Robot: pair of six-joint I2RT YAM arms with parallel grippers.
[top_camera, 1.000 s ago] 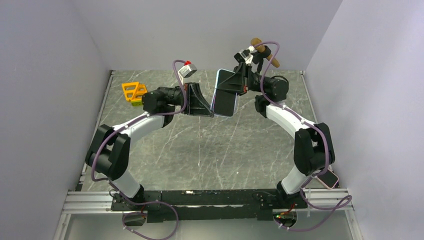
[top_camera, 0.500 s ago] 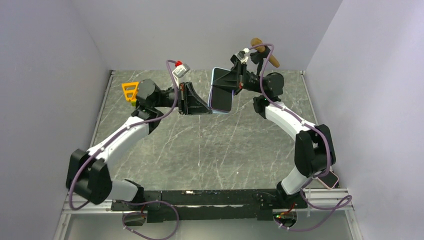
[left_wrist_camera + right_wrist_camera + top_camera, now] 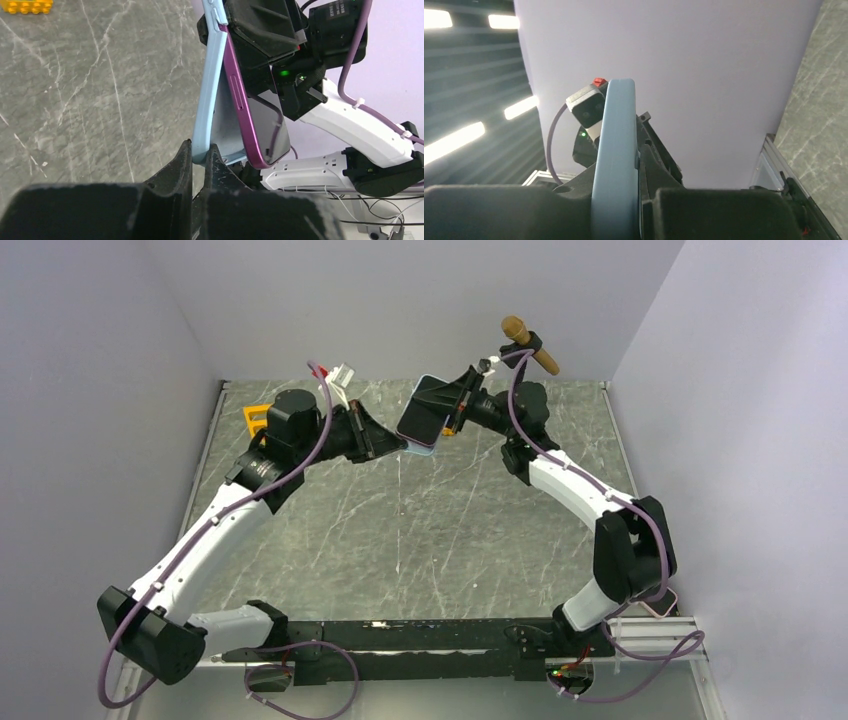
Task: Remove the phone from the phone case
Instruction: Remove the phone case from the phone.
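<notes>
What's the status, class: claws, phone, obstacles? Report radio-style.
Left claw shut on case edge. Right claw clamps phone. Case gaping off one end. No obstruction seen.

White links [image 3: 205, 540], black joints [image 3: 630, 555], purple cables [image 3: 343, 80]

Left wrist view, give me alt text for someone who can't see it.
The left gripper pinches the near end of a light blue case, which gapes away from a purple phone clamped at the far end by the right gripper. Grey marble table behind.
</notes>
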